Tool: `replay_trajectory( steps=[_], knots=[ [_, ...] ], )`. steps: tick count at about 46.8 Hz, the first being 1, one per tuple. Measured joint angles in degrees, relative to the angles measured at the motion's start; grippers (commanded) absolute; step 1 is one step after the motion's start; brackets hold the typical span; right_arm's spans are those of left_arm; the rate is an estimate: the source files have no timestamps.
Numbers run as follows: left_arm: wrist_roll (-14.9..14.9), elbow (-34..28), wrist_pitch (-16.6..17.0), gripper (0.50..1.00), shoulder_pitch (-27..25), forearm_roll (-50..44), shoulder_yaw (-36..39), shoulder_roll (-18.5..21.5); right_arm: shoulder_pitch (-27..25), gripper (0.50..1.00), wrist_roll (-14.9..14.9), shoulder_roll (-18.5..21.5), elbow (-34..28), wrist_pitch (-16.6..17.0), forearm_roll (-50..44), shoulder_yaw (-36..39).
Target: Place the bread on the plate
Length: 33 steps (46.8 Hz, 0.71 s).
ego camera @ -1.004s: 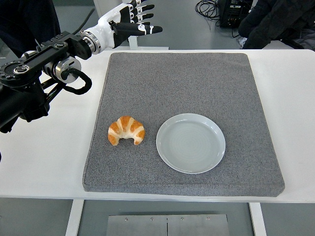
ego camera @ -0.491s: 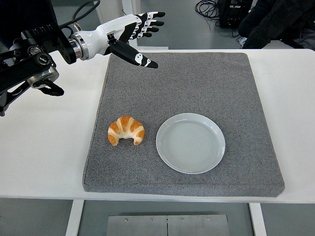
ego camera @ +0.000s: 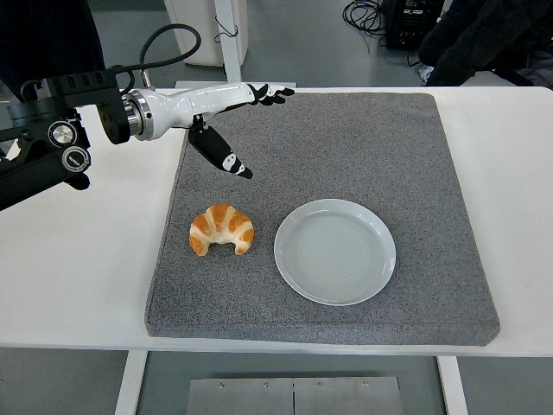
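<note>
- One hand is in view, the left hand, reaching in from the left edge over the far left part of the grey mat.
- Its fingers are stretched out straight toward the right, apart from the thumb, which points down and to the right toward the mat; the hand holds nothing.
- The hand's back is white, the fingers and thumb black with small white marks.
- Behind the hand, the black left arm with its round joints lies over the table at the left edge, a black cable looping above the wrist.
- The croissant lies on the mat below the thumb, apart from it and untouched, its two tips pointing toward the table's near edge.
- It is golden brown with paler stripes and sits near the mat's left edge.
- Just to the right of the croissant, with a narrow strip of mat between them, stands the pale blue-grey plate, round and with nothing on it.
- The plate sits in the near half of the mat, roughly at its middle from left to right.
- The mat is square with rounded corners and covers most of the white table.
- Beyond the table's far edge are a white post, a grey floor, black cables and dark equipment; at the top right corner a dark-clothed person shows in part.
</note>
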Motion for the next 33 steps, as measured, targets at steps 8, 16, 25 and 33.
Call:
replay_trajectory(
  steps=[8, 16, 25, 33],
  knots=[
    [0.0, -1.0, -1.5, 0.990, -1.9, 2.5, 2.4, 1.1, 0.0, 1.000, 0.0, 0.0, 0.0, 0.0, 0.0, 0.0],
    [-0.1, -3.6, -5.1, 0.989, -2.1, 2.9, 2.8, 3.2, 0.0, 1.000, 0.0, 0.0, 0.0, 0.0, 0.0, 0.0],
    [0.3, -5.1, -5.6, 0.989, -1.5, 9.4, 4.5, 4.5, 0.0, 1.000, 0.0, 0.0, 0.0, 0.0, 0.0, 0.0],
    [1.0, -5.5, -5.4, 0.989, -1.0, 13.4, 5.6, 4.8, 0.0, 1.000, 0.0, 0.0, 0.0, 0.0, 0.0, 0.0]
  ],
)
